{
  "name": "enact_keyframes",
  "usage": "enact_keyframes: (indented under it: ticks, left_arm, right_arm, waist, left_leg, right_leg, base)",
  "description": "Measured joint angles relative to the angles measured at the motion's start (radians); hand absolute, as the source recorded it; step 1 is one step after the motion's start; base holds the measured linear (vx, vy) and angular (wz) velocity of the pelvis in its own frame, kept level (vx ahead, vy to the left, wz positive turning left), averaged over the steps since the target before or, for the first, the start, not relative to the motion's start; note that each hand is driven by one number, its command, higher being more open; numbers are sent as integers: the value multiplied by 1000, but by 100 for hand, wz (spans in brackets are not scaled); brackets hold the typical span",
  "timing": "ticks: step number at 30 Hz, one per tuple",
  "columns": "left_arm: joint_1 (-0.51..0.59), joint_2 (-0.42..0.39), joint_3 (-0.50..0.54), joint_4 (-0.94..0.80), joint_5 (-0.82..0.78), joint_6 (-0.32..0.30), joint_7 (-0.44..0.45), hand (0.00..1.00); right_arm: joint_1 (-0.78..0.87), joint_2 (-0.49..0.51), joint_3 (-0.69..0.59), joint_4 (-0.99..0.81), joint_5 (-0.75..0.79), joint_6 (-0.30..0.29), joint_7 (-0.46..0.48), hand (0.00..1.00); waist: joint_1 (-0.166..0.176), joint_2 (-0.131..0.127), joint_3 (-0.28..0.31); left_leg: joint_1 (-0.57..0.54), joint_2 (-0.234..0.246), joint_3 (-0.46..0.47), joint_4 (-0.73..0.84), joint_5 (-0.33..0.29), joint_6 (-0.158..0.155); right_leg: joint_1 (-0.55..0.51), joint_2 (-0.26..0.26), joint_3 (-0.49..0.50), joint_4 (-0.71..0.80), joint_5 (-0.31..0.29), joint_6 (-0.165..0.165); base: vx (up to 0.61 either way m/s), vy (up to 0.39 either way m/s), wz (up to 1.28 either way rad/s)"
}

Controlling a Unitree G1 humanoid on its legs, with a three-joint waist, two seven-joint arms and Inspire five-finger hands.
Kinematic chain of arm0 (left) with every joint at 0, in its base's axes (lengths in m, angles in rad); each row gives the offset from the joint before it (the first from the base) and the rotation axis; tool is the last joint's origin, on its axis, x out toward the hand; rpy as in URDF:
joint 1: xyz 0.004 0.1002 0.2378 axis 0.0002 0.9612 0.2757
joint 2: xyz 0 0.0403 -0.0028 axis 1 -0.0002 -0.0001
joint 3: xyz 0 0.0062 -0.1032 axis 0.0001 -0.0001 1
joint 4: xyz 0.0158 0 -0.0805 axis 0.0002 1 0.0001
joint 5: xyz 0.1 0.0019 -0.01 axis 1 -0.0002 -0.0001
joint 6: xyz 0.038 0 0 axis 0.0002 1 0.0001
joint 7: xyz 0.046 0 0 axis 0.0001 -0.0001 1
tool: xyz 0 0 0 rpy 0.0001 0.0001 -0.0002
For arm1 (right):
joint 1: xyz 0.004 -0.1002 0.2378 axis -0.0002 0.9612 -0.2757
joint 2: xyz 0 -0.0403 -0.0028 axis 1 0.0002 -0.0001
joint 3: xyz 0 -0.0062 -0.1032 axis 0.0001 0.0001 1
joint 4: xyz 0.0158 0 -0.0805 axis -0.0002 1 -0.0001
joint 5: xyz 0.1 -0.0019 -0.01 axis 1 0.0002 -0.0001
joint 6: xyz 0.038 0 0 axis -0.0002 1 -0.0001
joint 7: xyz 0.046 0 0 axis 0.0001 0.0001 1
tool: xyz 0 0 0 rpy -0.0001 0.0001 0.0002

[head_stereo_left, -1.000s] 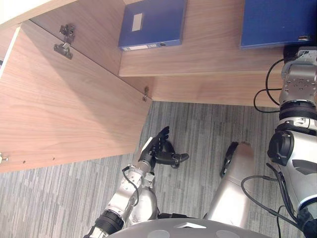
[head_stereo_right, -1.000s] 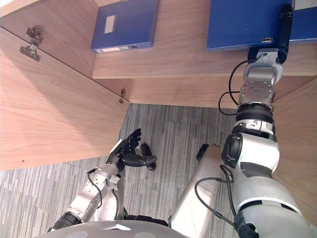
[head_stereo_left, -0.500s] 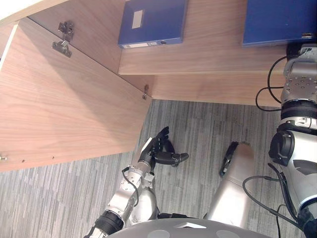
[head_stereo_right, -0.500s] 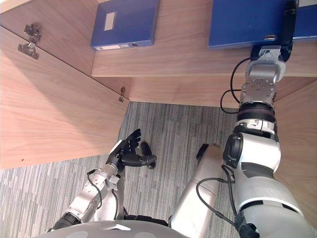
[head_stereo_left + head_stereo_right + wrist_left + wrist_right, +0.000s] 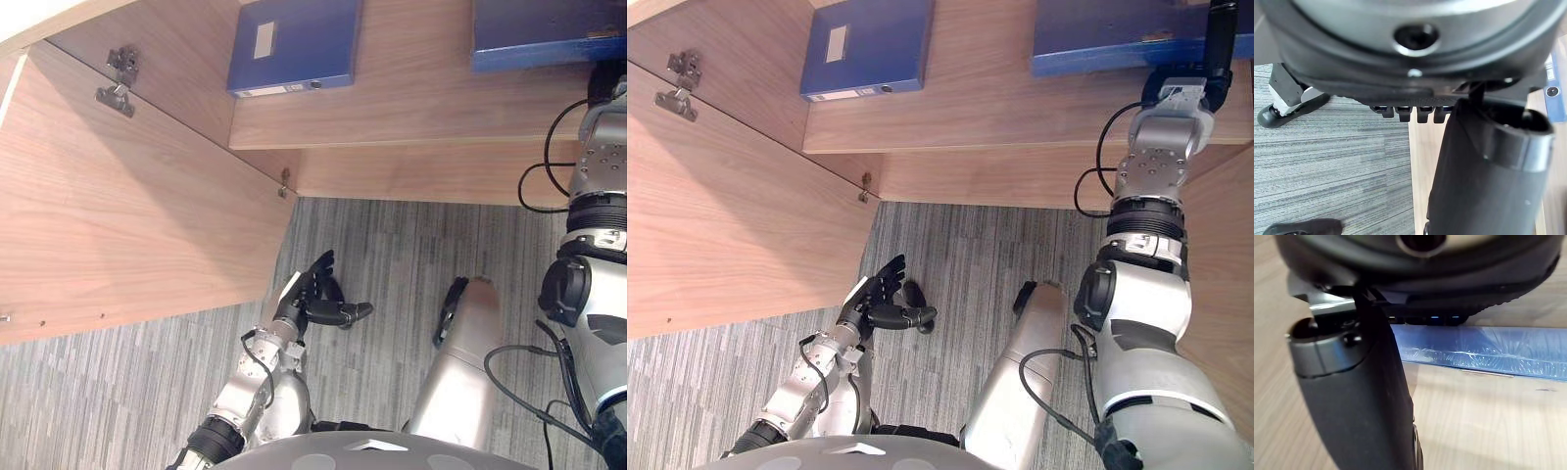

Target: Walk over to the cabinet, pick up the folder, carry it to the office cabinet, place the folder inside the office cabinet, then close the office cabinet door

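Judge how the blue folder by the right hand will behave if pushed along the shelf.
The blue folder looks boxy and rigid, so it should slide whole rather than flex. Lying flat on the smooth wooden shelf, it probably won't tip, but could swivel if pushed off-centre.

1. Probably an office.
2. Wood-veneer cabinet [image 5: 392, 127], its door [image 5: 127, 225] swung open on a metal hinge [image 5: 110, 96].
3. One blue folder [image 5: 294, 44] and a second blue folder [image 5: 1117, 34] on its shelf.
4. Grey striped carpet [image 5: 411, 255] underfoot.
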Motion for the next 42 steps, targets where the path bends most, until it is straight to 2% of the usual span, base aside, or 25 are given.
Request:
enact_keyframes:
  ticks: [14,24,35,42]
  left_arm:
    - [0,0,0,1,0,1,1,100]
    - [0,0,0,9,3,2,-3,100]
    - [-4,0,1,33,15,2,-25,100]
    - [-7,1,28,61,15,2,-42,100]
  right_arm:
    - [-103,-17,58,193,-118,80,-1,100]
    - [-106,-14,80,250,-159,123,6,100]
    - [-47,51,57,294,-197,124,55,100]
    - [47,113,-8,294,-197,125,97,100]
  waist:
    - [-9,2,-1]
    - [-9,4,-3]
    - [-9,2,-14]
    - [-6,-22,-36]
  left_leg:
    - [26,7,0,-18,3,-4]
    - [56,6,0,-51,12,-15]
    - [97,6,-17,-66,10,-20]
    - [114,4,-25,-79,16,-28]
  right_leg:
    - [30,11,-13,-30,14,-6]
    - [68,25,-26,-78,34,-5]
    - [138,27,-56,-110,38,-5]
    - [169,28,-73,-133,46,-5]
  base:
    - [-3,0,-2]
    - [5,5,-3]
    - [1,1,0]
    - [1,0,1]
